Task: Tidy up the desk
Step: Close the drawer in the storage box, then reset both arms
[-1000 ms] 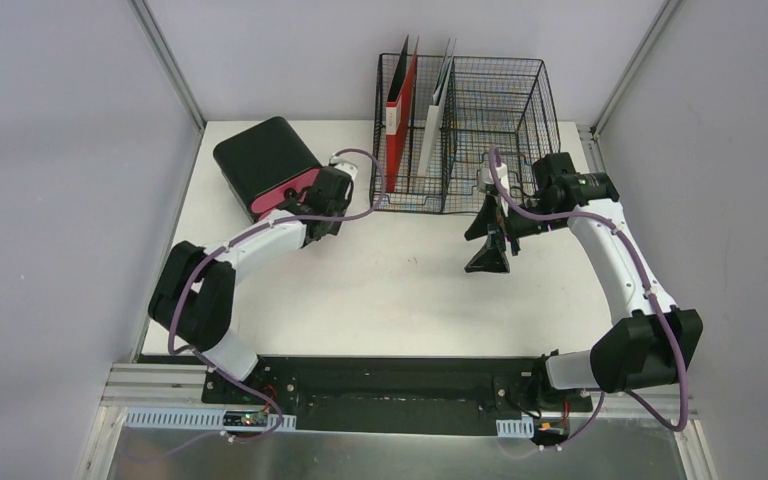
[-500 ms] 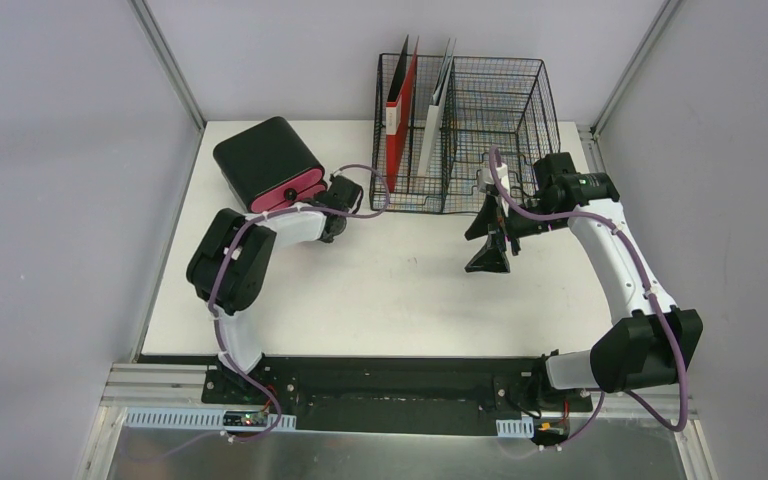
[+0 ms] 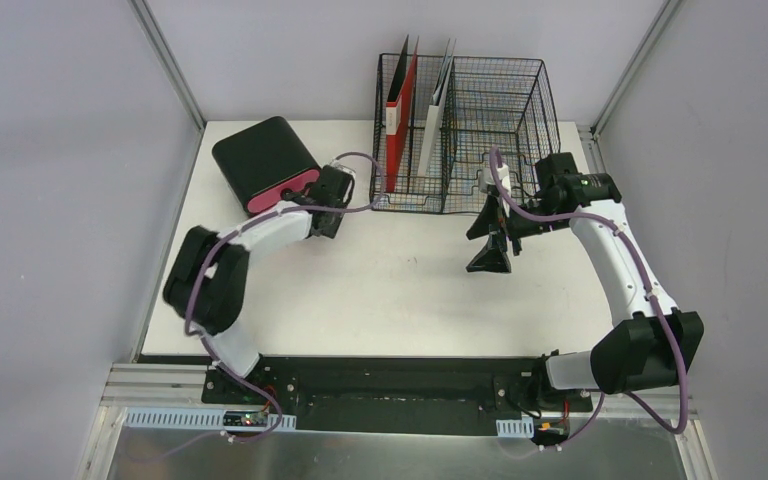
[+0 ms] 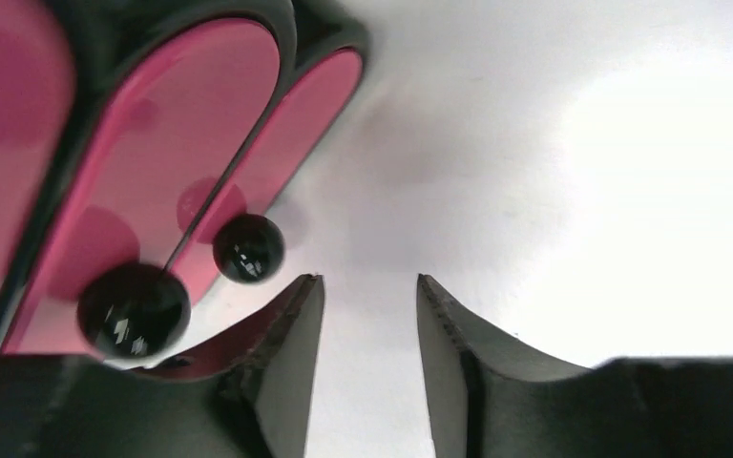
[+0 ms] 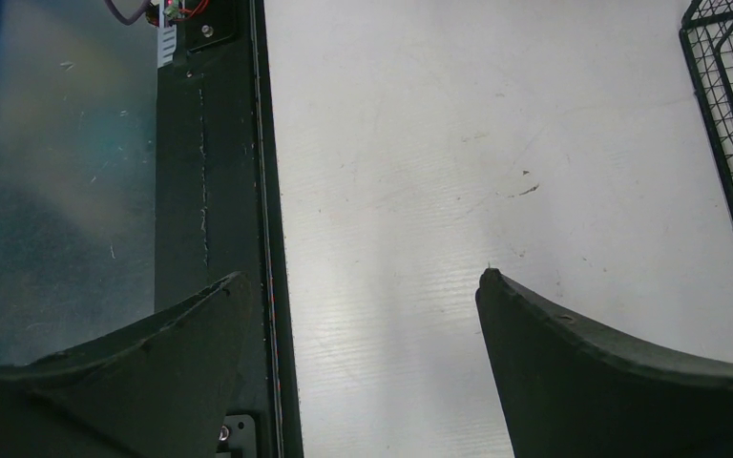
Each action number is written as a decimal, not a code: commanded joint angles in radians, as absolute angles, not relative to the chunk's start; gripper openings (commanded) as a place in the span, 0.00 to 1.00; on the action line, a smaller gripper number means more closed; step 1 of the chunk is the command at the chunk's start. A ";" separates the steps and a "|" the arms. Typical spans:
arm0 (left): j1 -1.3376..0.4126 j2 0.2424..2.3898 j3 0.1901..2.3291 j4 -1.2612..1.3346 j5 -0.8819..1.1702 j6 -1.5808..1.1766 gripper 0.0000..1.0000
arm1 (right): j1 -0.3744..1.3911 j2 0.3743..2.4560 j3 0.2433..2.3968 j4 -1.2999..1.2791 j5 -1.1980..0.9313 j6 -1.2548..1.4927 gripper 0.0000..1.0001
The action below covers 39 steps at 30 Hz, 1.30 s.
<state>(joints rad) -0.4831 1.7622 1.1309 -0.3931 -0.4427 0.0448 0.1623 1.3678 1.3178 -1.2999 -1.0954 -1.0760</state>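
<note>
Beside the black-and-pink case (image 3: 265, 160) on the white tabletop (image 3: 390, 290), the left hand (image 4: 370, 281) is slightly parted and empty, the right hand (image 5: 363, 275) spread wide and empty near the wire rack (image 3: 480, 110).

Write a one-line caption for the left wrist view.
Open left gripper over the white desk, beside a black case with a pink edge.

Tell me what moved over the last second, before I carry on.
The left arm swung its elbow in toward the table's middle, then partway back. The left tool shifted slightly right, then back, by the pink edge of the black rounded hard case; it is open and holds nothing. The case, the right arm with its open right tool, and the black wire-mesh rack stayed put.
</note>
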 commanded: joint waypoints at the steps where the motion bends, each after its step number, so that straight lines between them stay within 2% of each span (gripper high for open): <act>1: -0.488 1.492 1.084 -0.388 -0.135 -0.043 0.47 | 0.146 1.323 1.318 -1.301 -1.092 -1.113 0.91; 5: -0.475 1.281 1.047 -0.380 -0.012 -0.108 0.66 | 0.103 1.300 1.337 -1.291 -1.071 -1.076 0.91; 6: -0.459 1.235 1.046 -0.383 0.010 -0.124 0.73 | 0.086 1.293 1.347 -1.271 -1.061 -1.037 0.91; 7: -0.426 1.185 1.048 -0.386 0.060 -0.153 0.80 | 0.061 1.283 1.354 -1.241 -1.046 -0.986 0.91; 9: -0.308 1.111 1.061 -0.388 0.225 -0.224 0.86 | 0.008 1.259 1.363 -1.177 -1.018 -0.893 0.91; 14: 0.084 1.078 1.148 -0.389 0.670 -0.397 0.90 | -0.146 1.210 1.407 -1.041 -0.977 -0.676 0.91; 17: 0.195 1.105 1.223 -0.427 0.745 -0.429 0.90 | -0.242 1.198 1.460 -0.957 -0.962 -0.525 0.93; 22: 0.199 1.068 1.280 -0.432 0.723 -0.434 0.91 | -0.341 1.217 1.633 -0.858 -0.825 -0.182 0.99; 24: 0.200 1.043 1.322 -0.470 0.695 -0.406 0.98 | -0.345 1.220 1.703 -0.859 -0.773 -0.113 0.99; 27: 0.199 1.013 1.399 -0.542 0.660 -0.361 0.99 | -0.346 1.226 1.796 -0.900 -0.807 -0.099 0.99; 32: 0.199 0.955 1.472 -0.583 0.648 -0.336 0.99 | -0.347 1.234 1.858 -0.908 -0.921 -0.025 0.99; 36: 0.189 0.930 1.506 -0.614 0.635 -0.318 0.99 | -0.348 1.226 1.874 -0.834 -0.801 0.215 0.99; 39: 0.172 0.917 1.500 -0.616 0.627 -0.306 0.99 | -0.348 1.208 1.859 -0.826 -0.779 0.249 0.99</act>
